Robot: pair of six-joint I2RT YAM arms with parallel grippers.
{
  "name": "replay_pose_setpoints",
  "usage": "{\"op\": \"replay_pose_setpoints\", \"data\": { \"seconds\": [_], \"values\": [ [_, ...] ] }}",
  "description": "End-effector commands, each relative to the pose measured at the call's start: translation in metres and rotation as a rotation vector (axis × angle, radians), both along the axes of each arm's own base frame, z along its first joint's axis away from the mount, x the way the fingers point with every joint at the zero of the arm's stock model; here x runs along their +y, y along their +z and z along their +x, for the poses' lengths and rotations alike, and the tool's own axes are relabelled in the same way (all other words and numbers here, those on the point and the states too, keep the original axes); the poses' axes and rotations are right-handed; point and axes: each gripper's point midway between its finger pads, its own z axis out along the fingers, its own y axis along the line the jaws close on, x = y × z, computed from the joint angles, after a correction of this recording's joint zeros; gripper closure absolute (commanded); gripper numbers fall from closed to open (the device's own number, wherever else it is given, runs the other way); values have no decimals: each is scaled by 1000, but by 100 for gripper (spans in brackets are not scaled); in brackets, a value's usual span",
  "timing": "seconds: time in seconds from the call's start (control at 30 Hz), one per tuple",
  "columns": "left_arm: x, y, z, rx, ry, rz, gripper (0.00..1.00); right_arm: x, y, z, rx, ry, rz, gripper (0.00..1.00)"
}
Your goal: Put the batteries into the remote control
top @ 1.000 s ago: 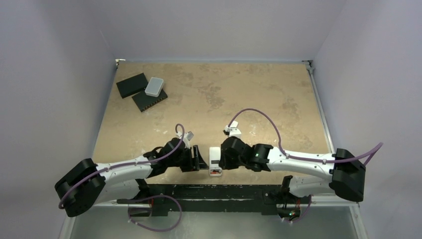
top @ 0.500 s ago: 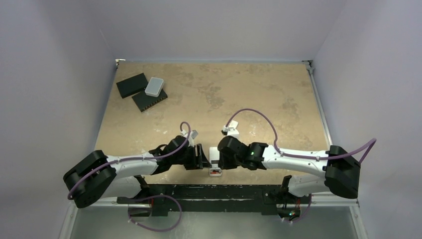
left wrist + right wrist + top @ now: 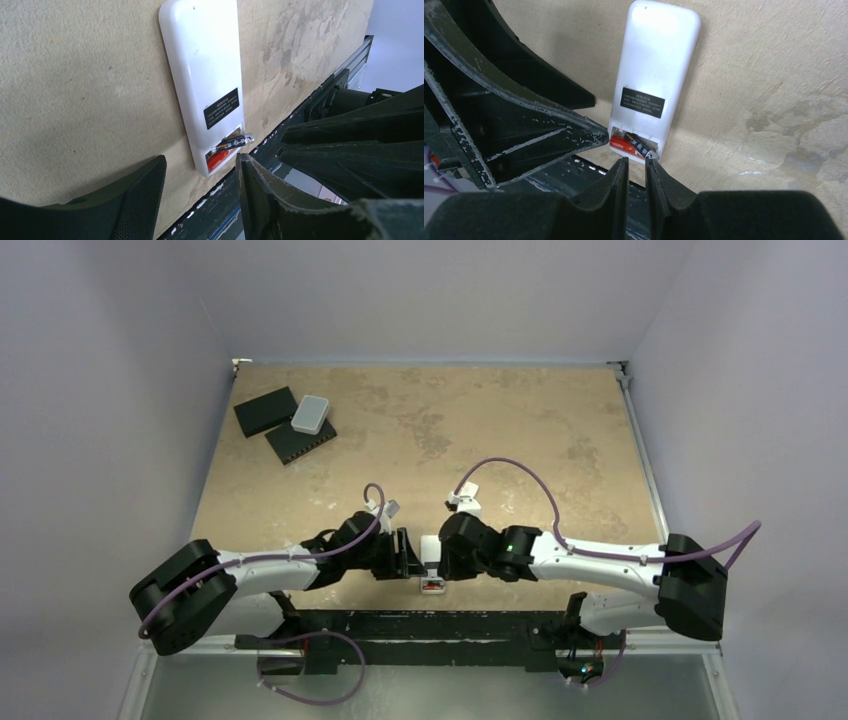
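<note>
The white remote control (image 3: 430, 571) lies back-up near the table's front edge, between my two grippers. Its battery bay at the near end is uncovered. A reddish-orange battery (image 3: 623, 145) lies flat in the bay. A dark battery (image 3: 640, 146) rests askew above it, one end poking past the remote's side edge (image 3: 231, 144). My left gripper (image 3: 200, 195) is open and empty, with the remote's near end just beyond its fingertips. My right gripper (image 3: 636, 167) has only a narrow gap between its fingers, nothing in it, tips just short of the dark battery.
Two flat black slabs (image 3: 265, 410) (image 3: 300, 443) and a light grey rounded box (image 3: 310, 414) sit at the far left corner. The black mounting rail (image 3: 430, 625) runs along the table's front edge right below the remote.
The left arm has slid right toward the remote and its jaws have narrowed a little. The right arm shifted slightly left. The remote has stayed put.
</note>
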Motion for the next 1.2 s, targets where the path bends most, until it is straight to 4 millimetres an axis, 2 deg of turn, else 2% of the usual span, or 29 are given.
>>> {"op": "replay_pose_setpoints", "data": {
  "seconds": [0.0, 0.33, 0.77, 1.17],
  "values": [
    [-11, 19, 11, -66, 1, -71, 47, 3, 12, -2, 7, 3, 41, 74],
    [-12, 17, 15, -72, 22, -92, 47, 5, 7, -6, 37, -7, 50, 73],
    [-13, 11, 14, -65, 13, -79, 53, -1, -9, -7, 72, -46, 1, 71],
    [0, -2, -1, -11, -6, -18, 53, -4, -19, -9, 94, -65, -27, 70]
  ]
}}
